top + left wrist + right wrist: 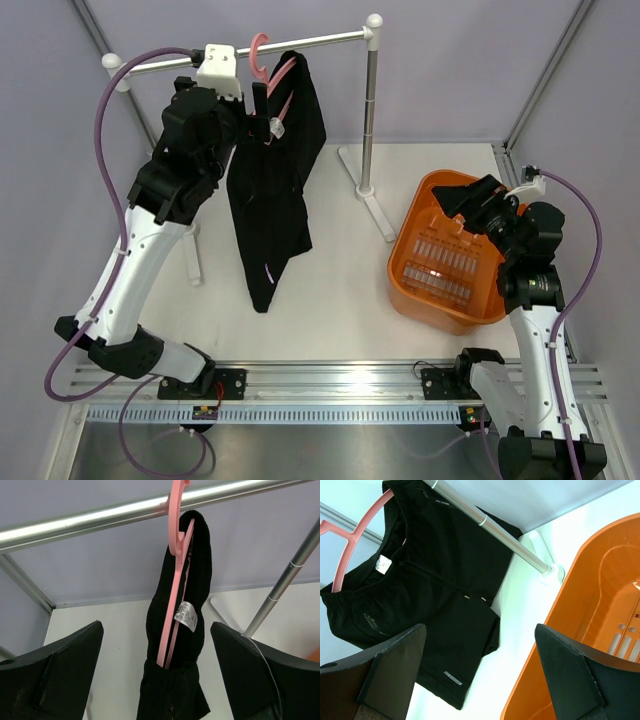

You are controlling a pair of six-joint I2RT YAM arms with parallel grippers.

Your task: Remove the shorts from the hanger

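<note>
The black shorts (272, 190) hang on the pink hanger (262, 60), whose hook sits over the grey rail (300, 44). In the left wrist view the hanger (174, 580) runs down inside the waistband of the shorts (172, 690), with a white label (186, 615) beside it. My left gripper (262, 122) is open, just left of the waistband, with the shorts between its fingers but not touched. My right gripper (468, 200) is open and empty above the orange basket. The right wrist view shows the shorts (435, 605) and the hanger (350, 540) from afar.
An orange basket (415, 235) stands at the right; it also shows in the right wrist view (580, 605). The rail's upright post (370, 120) and its white foot (372, 205) stand between the shorts and the basket. A second white foot (193, 255) stands left of the shorts.
</note>
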